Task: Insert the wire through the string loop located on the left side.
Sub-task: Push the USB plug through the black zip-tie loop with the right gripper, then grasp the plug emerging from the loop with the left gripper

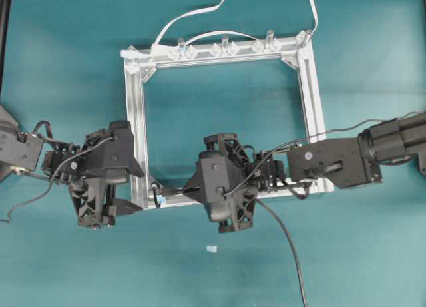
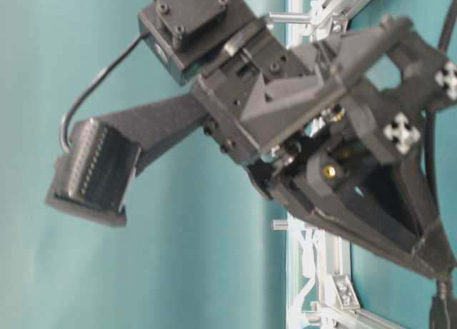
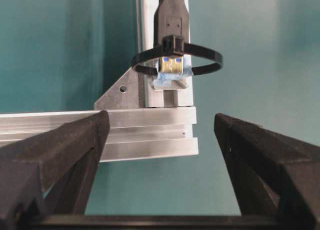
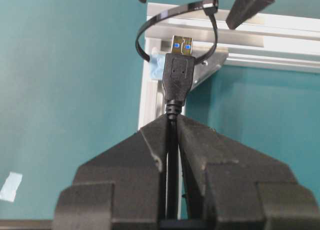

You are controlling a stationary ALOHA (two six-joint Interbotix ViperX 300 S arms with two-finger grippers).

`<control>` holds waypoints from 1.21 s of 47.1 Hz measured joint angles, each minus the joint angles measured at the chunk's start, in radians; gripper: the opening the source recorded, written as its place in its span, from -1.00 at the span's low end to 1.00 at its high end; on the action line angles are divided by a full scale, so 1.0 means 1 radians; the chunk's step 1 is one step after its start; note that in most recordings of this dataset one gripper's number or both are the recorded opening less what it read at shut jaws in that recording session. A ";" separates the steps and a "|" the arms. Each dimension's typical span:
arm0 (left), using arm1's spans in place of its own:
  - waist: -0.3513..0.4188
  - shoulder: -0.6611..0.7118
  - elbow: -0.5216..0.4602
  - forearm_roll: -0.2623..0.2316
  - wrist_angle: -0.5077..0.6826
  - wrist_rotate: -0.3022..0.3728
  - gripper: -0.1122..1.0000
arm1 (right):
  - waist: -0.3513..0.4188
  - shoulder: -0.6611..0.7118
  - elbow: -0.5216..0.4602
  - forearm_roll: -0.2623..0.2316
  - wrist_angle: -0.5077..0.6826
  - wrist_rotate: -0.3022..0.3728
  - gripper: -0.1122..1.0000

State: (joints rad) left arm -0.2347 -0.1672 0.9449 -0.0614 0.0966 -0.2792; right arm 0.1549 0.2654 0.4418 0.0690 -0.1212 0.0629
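The wire (image 4: 170,155) is a thin black cable ending in a black plug (image 4: 179,73) with a gold metal tip. My right gripper (image 4: 171,124) is shut on it just behind the plug. The tip sits inside the string loop (image 4: 210,5), a thin black ring on a light-blue tab at the silver frame's near-left corner (image 1: 150,202). In the left wrist view the plug (image 3: 171,25) pokes through the loop (image 3: 210,58) toward me. My left gripper (image 3: 157,142) is open and holds nothing, its fingers on either side of the corner. From overhead, the right gripper (image 1: 183,190) reaches left along the near rail.
White cables (image 1: 193,14) and clear clips (image 1: 223,49) run along the frame's far rail. The wire's slack (image 1: 289,254) trails toward the near table edge. A small pale scrap (image 1: 212,248) lies on the teal table.
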 measured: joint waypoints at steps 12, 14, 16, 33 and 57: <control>0.000 0.000 -0.002 0.000 -0.002 -0.002 0.76 | 0.000 0.041 -0.052 0.000 -0.002 -0.002 -0.61; 0.000 0.000 0.000 0.000 0.000 0.000 0.76 | 0.000 0.048 -0.058 -0.003 -0.002 -0.002 -0.61; 0.000 0.000 0.000 0.000 0.000 -0.002 0.76 | 0.000 0.054 -0.064 -0.005 -0.002 0.000 -0.61; 0.000 0.000 0.000 -0.002 -0.002 -0.002 0.76 | 0.000 0.080 -0.095 -0.011 0.000 0.000 -0.61; 0.000 0.002 -0.002 0.000 0.002 -0.002 0.77 | -0.002 0.092 -0.114 -0.012 -0.002 0.002 -0.61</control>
State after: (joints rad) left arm -0.2347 -0.1657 0.9434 -0.0614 0.0982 -0.2807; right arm 0.1534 0.3574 0.3283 0.0568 -0.1227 0.0644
